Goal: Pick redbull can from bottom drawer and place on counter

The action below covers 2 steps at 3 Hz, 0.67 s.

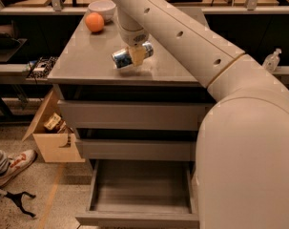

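Note:
The redbull can (pixel 126 56) is blue and silver and lies tilted on its side in my gripper (pixel 136 56), just above the counter (pixel 87 56). The gripper is opening around the can's middle, over the counter's centre. My white arm runs from the lower right up across the counter. The bottom drawer (pixel 139 194) stands pulled open below, and its inside shows nothing in it.
An orange (pixel 94 22) and a white bowl (pixel 102 7) sit at the counter's far left corner. An open cardboard box (pixel 51 132) stands on the floor left of the cabinet. A person's shoe (pixel 13 163) is at the left edge. A workbench runs behind.

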Available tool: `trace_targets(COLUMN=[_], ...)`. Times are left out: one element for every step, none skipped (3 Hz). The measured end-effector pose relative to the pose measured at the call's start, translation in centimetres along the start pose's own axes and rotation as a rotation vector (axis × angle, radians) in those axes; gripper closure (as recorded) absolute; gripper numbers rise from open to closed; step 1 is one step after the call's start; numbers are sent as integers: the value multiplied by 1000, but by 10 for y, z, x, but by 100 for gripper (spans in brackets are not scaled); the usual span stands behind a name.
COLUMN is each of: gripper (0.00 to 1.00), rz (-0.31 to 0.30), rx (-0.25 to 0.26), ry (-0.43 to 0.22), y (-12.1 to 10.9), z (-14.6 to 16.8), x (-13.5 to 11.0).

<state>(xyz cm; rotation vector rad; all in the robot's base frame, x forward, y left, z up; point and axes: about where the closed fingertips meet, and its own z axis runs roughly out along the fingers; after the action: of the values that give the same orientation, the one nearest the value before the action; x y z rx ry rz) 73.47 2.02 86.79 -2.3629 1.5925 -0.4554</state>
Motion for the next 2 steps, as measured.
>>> trace_targets(gripper=[36,12], rz=[-1,-2], rx=[4,7], ry=[-3,-5], y=[-1,-3], z=[3,7], x=[-1,-2])
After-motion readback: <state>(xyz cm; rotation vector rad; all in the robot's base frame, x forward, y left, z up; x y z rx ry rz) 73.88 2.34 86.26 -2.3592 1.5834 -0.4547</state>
